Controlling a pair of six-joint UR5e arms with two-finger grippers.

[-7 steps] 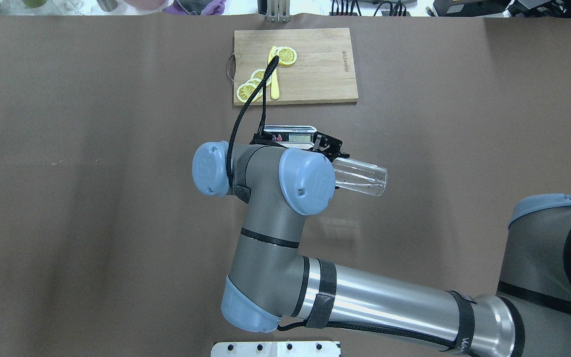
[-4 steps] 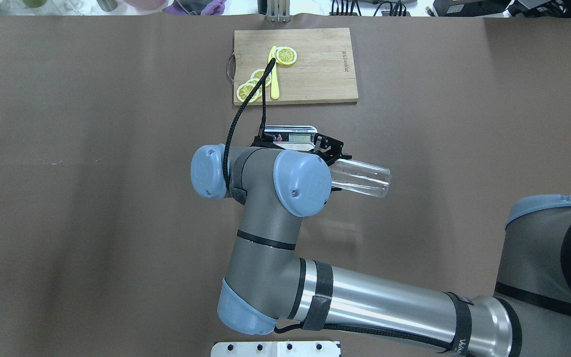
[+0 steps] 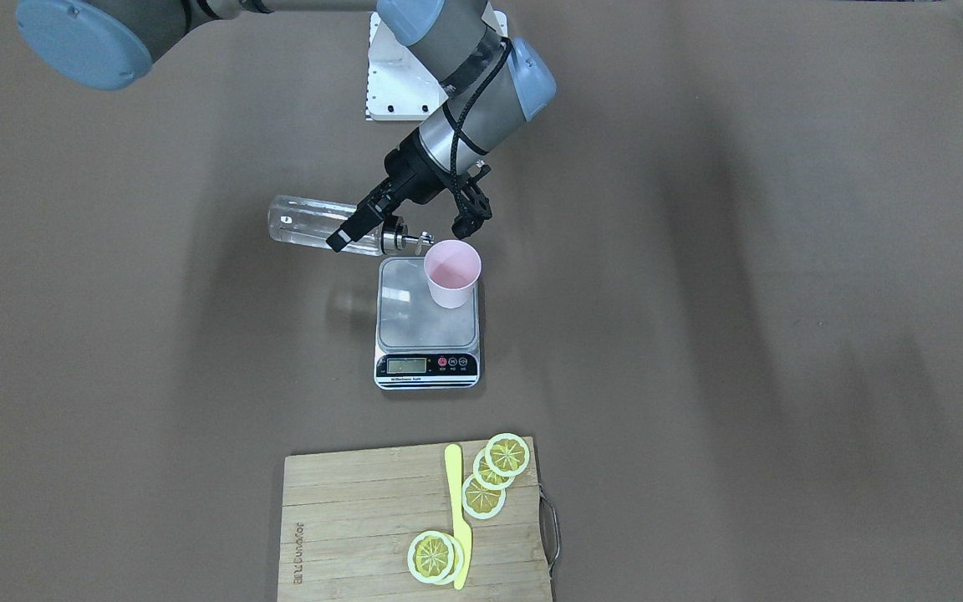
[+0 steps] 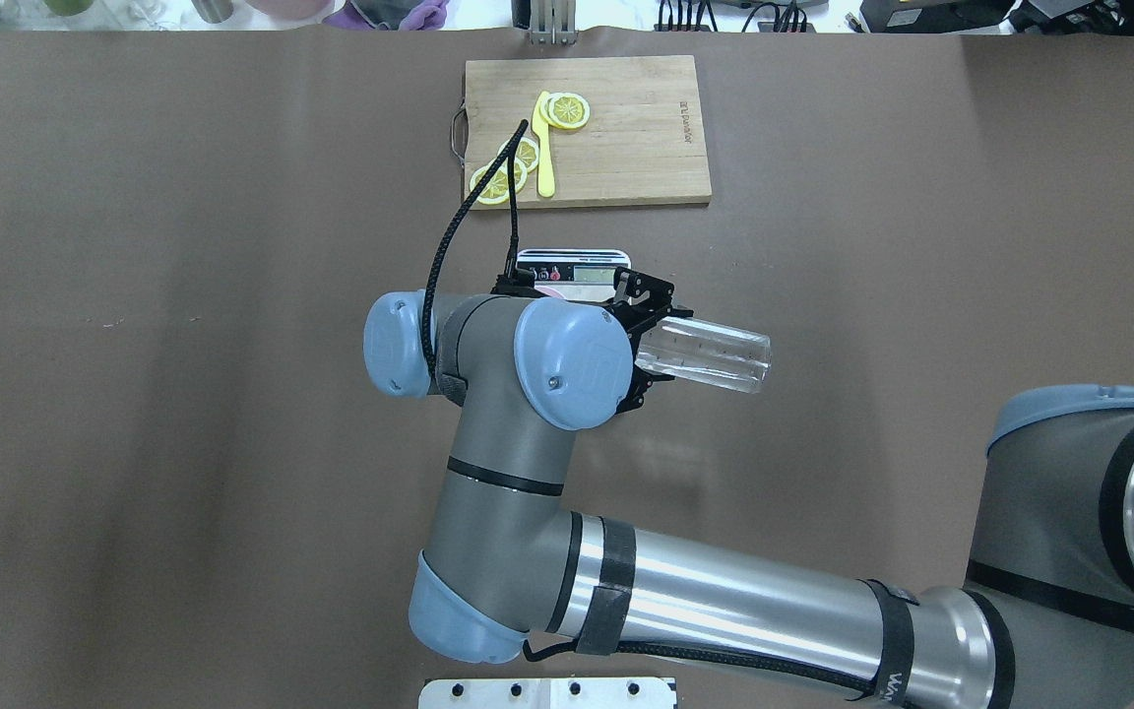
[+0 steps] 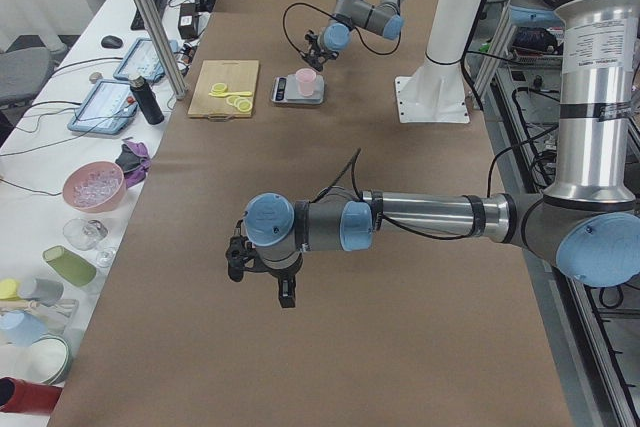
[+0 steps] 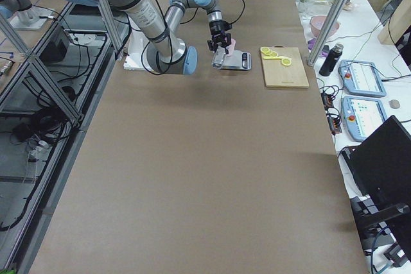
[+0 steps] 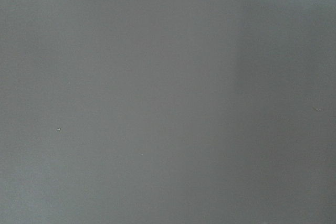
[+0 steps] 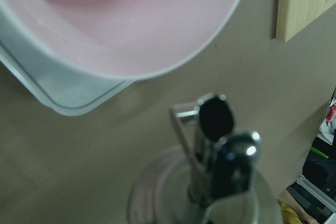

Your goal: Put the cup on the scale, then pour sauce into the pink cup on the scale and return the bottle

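Our right jaws are clamped across the neck end of the slim clear glass bottle (image 3: 314,227), one finger on each side of the glass, and hold it lying almost level above the brown bench (image 3: 699,334). Over the last second the wrist has swung toward the robot's left and rolled a little, so both fingers now show either side of the glass from overhead, while the bottle's base has hardly shifted. Just past the jaws, at the bottle's shiny metal pourer cap (image 3: 405,241), stands the small pale-pink tapered cup (image 3: 452,272). It sits upright on the back corner of the small grey steel kitchen scale (image 3: 415,322), which lies below and ahead of the jaws. The spout (image 8: 210,124) is just beside the cup's rim, not yet clearly over its mouth. We see no stream, and we cannot tell whether any clear sauce is in the cup. We judge that the cup step is done and that this roll is tipping the bottle for the pour. As for our left jaws, far from all this and seen only from the side, we cannot tell their opening.
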